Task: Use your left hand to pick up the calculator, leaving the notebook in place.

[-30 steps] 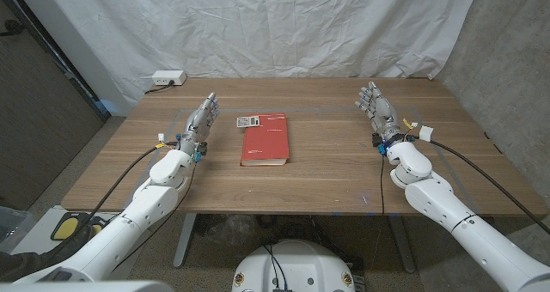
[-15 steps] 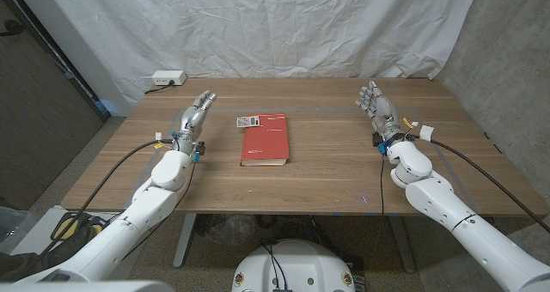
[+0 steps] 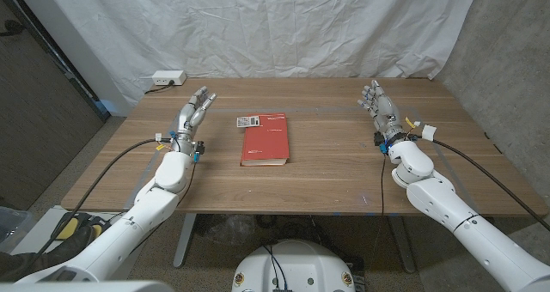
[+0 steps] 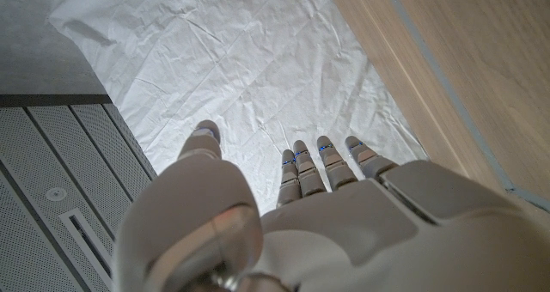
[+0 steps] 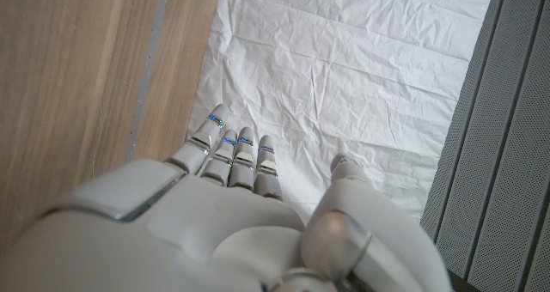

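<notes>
Left robot hand [image 3: 194, 112]: raised over the surface's [image 3: 326, 167] left part, fingers straight and apart, holding nothing; well apart from the calculator.
Right robot hand [image 3: 378, 110]: over the right part of the surface, fingers extended and spread, empty.
Calculator [image 3: 247, 121]: lying toward the far edge, near the middle, touching the notebook's far left corner.
Notebook [image 3: 265, 139]: red, flat, mid-surface.

left hand [image 3: 194, 110] still to the left of the calculator [image 3: 248, 121], fingers [image 3: 203, 97] spread, nothing held
</notes>
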Controlling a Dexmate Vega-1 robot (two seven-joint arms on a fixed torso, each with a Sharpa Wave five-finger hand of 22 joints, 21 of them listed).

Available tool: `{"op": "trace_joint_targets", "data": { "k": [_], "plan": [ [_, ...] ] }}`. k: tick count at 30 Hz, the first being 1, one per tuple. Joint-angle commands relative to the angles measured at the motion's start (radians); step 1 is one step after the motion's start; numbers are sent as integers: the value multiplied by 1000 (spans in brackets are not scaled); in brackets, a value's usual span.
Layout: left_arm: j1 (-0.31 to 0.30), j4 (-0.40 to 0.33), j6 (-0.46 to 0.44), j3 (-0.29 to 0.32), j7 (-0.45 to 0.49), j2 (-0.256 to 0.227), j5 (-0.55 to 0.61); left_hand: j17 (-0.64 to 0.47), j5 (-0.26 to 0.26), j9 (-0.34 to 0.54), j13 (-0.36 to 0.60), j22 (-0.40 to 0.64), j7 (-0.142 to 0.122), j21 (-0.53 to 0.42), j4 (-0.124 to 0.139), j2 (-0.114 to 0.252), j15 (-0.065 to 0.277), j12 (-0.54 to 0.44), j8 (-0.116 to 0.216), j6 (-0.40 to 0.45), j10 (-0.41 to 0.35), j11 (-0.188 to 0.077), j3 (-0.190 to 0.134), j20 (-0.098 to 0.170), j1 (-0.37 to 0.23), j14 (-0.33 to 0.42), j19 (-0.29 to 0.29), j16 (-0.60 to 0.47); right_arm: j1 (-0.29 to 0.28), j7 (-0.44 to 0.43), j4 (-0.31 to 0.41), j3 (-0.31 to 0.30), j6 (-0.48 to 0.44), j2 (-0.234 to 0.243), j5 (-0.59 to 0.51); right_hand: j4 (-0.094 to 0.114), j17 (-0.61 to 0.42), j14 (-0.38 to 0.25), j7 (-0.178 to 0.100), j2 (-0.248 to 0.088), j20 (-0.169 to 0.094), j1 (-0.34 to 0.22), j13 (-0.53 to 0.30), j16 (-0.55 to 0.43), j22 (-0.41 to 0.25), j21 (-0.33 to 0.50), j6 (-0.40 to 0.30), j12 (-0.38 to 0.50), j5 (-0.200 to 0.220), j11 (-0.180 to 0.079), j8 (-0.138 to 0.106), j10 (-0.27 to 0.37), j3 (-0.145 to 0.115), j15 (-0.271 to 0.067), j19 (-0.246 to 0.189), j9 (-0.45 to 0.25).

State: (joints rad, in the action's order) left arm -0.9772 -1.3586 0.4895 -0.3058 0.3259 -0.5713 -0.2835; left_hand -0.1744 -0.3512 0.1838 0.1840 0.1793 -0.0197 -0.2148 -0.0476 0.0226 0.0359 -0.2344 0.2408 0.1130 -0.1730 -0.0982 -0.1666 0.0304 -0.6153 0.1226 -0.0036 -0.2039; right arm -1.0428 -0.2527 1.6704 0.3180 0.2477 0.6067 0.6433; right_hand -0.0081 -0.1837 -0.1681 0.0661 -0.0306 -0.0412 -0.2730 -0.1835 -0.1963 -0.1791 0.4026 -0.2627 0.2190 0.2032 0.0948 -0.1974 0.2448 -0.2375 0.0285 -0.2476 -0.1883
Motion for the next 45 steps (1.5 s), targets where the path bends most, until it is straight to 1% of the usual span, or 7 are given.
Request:
{"op": "trace_joint_targets", "data": {
  "k": [1,5,10,19,27,31,45],
  "plan": [
    [-8,-14,-2,2,59,-12,77,-4,1,5,5,5,2,-3,-7,-1,41,-5,5,10,-12,0,0,47,-12,8,6,0,8,-4,-3,3,6,-8,-5,-6,-2,-8,1,-4,-11,2,-3,-2,-3,-7,-14,7,-2,1,-5,13,-2,4,-8,-2],
    [-19,-21,5,11,65,-4,59,-4,1,5,5,5,1,-2,-8,-1,41,-2,3,8,-9,2,0,50,-15,6,5,2,7,-6,-3,4,8,-10,-5,-7,-2,-8,1,-4,-11,2,-3,-2,-3,-8,-15,7,-3,0,-5,14,-2,4,-9,-2],
    [-44,-56,-9,22,73,-24,68,-4,2,5,5,5,2,-2,-9,-1,40,0,0,5,-8,6,0,51,-17,6,5,3,0,-7,-1,2,15,-11,-5,-8,-2,-9,0,-4,-10,2,-3,-2,-3,-9,-15,7,-3,1,-5,15,-2,4,-10,-3],
    [-92,-117,-52,43,158,-48,158,-4,3,6,5,5,1,-1,-10,1,39,2,-3,6,-10,3,0,53,-19,6,5,5,-6,-2,3,2,25,-14,-3,-8,-2,-11,0,-5,-10,2,-3,-2,-3,-11,-15,7,-4,0,-4,17,-2,3,-11,-3],
    [-84,-121,-71,38,202,-55,234,-5,3,6,5,5,-1,0,-10,2,42,4,-5,7,-11,-3,0,54,-21,8,3,6,7,8,-11,10,24,-24,2,-9,-2,-16,1,-5,-9,3,-3,-3,-3,-12,-17,7,-4,-2,-4,20,-1,3,-13,-3],
    [-78,-113,-74,28,270,-44,310,-5,3,6,5,5,-3,1,-12,3,45,5,-6,9,-15,-8,0,55,-25,10,3,6,9,6,-12,11,34,-30,-4,-10,-2,-13,2,-6,-10,3,-3,-1,-3,-14,-18,6,-4,-1,-4,19,-1,3,-13,-3],
    [-74,-102,-76,18,291,-58,353,-5,2,6,5,5,-9,0,-13,5,52,6,-8,17,-24,-10,1,58,-29,16,7,7,-13,9,13,-2,43,-14,-3,-12,-2,-6,-2,-7,-12,1,-3,3,-3,-19,-21,4,-5,0,-5,15,-1,-2,-12,-3]
  ]
}}
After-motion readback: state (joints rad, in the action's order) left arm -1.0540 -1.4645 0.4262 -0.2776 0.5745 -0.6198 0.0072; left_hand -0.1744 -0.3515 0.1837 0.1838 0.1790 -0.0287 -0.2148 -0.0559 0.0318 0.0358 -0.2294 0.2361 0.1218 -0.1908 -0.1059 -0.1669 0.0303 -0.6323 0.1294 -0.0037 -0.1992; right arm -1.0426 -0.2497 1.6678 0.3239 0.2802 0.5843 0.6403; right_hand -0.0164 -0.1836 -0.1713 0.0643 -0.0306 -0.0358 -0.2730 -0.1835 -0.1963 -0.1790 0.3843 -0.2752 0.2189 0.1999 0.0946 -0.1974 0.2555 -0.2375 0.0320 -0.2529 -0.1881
